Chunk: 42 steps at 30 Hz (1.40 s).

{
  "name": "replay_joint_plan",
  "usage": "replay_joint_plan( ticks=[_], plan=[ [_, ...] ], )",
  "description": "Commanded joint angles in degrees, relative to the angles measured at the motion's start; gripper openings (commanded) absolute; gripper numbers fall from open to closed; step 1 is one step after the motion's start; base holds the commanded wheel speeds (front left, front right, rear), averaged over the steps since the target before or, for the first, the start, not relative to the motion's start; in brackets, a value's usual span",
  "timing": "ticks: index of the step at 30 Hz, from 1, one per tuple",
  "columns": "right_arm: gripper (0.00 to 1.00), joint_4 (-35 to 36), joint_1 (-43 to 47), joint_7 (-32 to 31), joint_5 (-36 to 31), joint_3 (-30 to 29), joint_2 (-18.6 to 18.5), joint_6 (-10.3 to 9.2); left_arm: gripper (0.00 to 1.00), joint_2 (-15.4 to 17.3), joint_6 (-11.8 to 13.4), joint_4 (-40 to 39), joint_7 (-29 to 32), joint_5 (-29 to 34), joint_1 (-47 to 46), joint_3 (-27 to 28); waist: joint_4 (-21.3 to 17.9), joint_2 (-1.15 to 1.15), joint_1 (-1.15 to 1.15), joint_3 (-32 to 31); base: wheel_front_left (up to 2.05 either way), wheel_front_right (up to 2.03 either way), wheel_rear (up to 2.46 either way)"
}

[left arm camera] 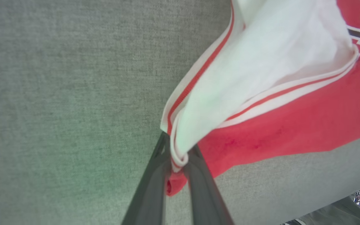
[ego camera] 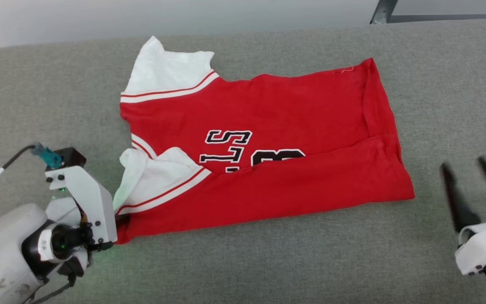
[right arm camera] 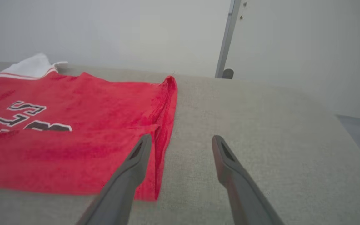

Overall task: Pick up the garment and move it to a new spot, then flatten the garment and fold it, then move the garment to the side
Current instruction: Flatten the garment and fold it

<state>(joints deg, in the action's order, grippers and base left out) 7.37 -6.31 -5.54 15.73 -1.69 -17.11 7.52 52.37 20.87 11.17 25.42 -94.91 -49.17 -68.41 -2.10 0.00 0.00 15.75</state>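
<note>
Left gripper is clamping the near-left corner of the garment, its two dark fingers pinching the striped sleeve trim and the red hem together. The garment is lying across the middle of the grey padded surface, with its near edge folded over and partly covering the black lettering. Right gripper is hovering just off the garment's near-right corner, jaws standing wide apart and holding nothing.
</note>
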Motion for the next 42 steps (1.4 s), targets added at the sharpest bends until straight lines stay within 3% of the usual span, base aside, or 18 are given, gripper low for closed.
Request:
replay_joint_plan(
  ticks=[1, 7, 13, 26, 27, 28, 37, 42],
  plan=[
    [1.00, -0.2, -0.6, -5.3, 2.1, 0.6, -1.0, -0.03, 0.00, -0.1, 0.5, -0.2, -0.2, 0.5, 0.0, -0.2, 0.5, 0.00, 0.00, -0.2, 0.00, 0.00, 0.00],
    [1.00, -1.5, -3.8, -22.9, 7.4, 1.0, -2.5, -0.05, 0.00, -1.5, 0.4, -1.0, -0.2, 1.3, -1.0, -0.4, 2.1, 0.00, 0.00, -0.1, 0.00, 0.00, 0.00],
    [1.00, -5.2, -7.7, -36.0, 7.8, 0.9, -2.5, -0.05, 0.00, -4.3, -0.8, -0.1, 0.2, 2.3, -2.1, -0.7, 4.2, 0.00, 0.00, 0.4, 0.00, 0.00, 0.00],
    [1.00, -14.3, -13.8, -49.6, 6.9, 3.6, -0.2, -0.03, 0.00, -9.6, -3.6, 4.5, 0.4, 3.2, -4.8, -0.3, 7.3, 0.00, 0.00, 3.2, 0.00, 0.00, 0.00],
    [0.42, -14.9, -14.0, -50.3, 6.8, 4.0, -0.3, -0.03, 0.00, -9.8, -3.9, 5.0, 0.5, 3.1, -4.9, -0.3, 7.4, 0.00, 0.00, 3.3, 0.00, 0.00, 0.00],
    [0.00, -15.2, -14.2, -50.4, 6.9, 4.0, -0.3, -0.03, 0.00, -9.9, -4.1, 5.4, 0.5, 3.0, -5.0, -0.3, 7.5, 0.00, 0.00, 3.3, 0.00, 0.00, 0.00],
    [0.00, -14.3, -13.4, -53.2, 9.2, 2.5, -2.7, -0.06, 0.00, -9.4, -5.5, 7.2, 0.5, 2.3, -4.1, 0.3, 7.8, 0.00, 0.00, 2.4, 0.00, 0.00, 0.00],
    [0.00, -11.7, -11.6, -54.3, 10.1, 0.6, -3.4, -0.07, 0.00, -8.0, -4.9, 5.9, 1.1, 2.0, -3.3, 0.3, 7.8, 0.00, 0.00, 1.6, 0.00, 0.00, 0.00]
  ],
)
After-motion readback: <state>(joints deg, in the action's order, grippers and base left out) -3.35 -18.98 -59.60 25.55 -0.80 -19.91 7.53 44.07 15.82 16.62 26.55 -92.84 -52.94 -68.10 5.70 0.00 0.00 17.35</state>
